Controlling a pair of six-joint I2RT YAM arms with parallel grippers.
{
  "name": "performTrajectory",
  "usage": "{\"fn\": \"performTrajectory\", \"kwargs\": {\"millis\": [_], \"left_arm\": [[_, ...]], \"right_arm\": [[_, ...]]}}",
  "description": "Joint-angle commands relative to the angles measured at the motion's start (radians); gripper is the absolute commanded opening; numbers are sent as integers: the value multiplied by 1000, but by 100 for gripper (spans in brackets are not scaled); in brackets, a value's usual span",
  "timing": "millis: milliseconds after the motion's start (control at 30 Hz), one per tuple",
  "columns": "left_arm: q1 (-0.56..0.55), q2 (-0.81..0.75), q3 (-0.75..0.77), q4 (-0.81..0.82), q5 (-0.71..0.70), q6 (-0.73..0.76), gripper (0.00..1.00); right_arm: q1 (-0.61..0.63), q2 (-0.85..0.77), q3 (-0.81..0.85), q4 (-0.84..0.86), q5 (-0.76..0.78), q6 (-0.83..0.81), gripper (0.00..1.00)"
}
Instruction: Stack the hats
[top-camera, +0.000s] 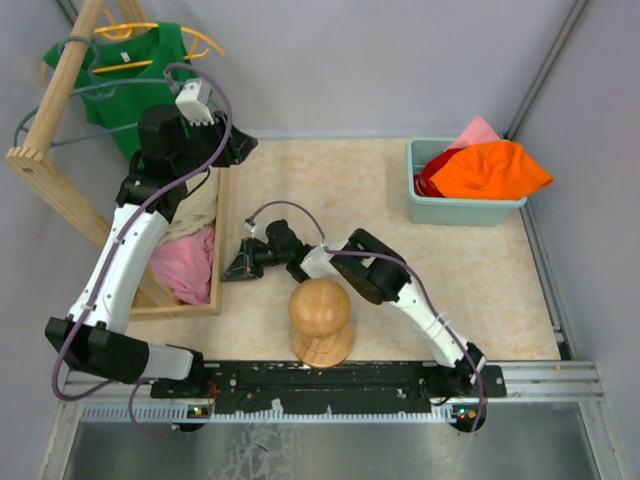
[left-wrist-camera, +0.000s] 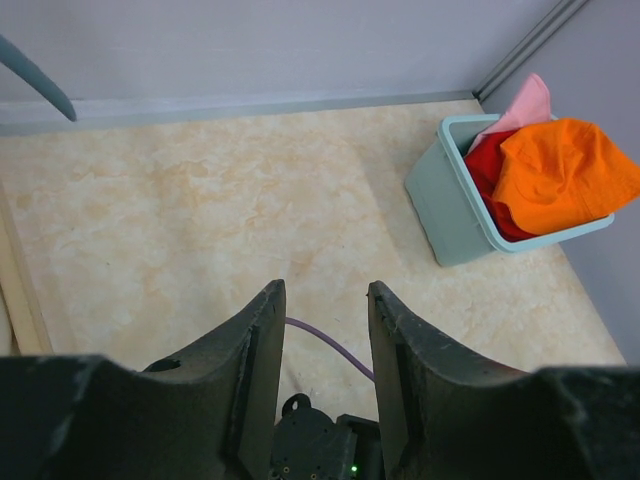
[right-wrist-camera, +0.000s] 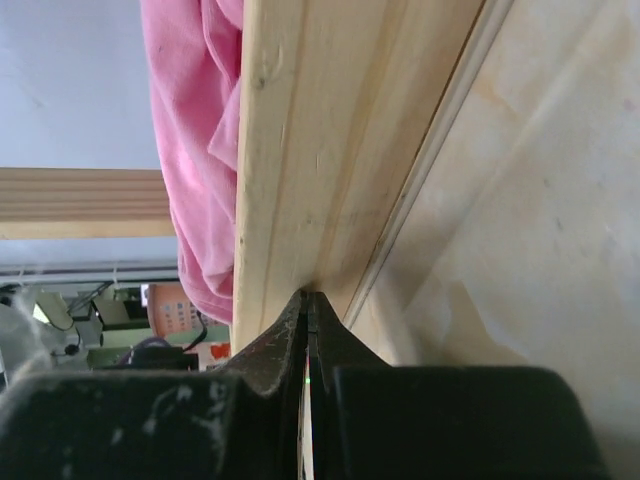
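- The orange hat (top-camera: 500, 168) is lying over the red hat (top-camera: 430, 183) and the pink hat (top-camera: 478, 132) in the teal bin (top-camera: 460, 212) at the far right corner of the table (top-camera: 360, 190). Its long axis is running along the far edge.
- The left gripper (left-wrist-camera: 325, 300) is hovering by the far left corner, fingers partly apart and gripping nothing. The bin is lying ahead to its right, well apart.
- The right gripper (right-wrist-camera: 307, 300) is pinched shut and empty, pointing away from the hats, though its base is sitting nearer them.
- The right wrist and top views are showing that tip seemingly touching the wooden crate (right-wrist-camera: 300, 150); only the top view is showing the wooden head form (top-camera: 320, 320).
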Motion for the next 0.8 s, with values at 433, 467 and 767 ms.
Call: {"fn": "performTrajectory", "kwargs": {"millis": [433,467,767], "left_arm": [[-3,-47,-181,-24,-63,21,45],[-3,-45,-202,-20,-75,18,44],[-4,8,-391,48,-257,15,38]], "right_arm": [[86,85,188,-90,19,-80,0],[73,61,145,-76,24,-85,0],[-149,-274,-318,-102,121,-262,0]]}}
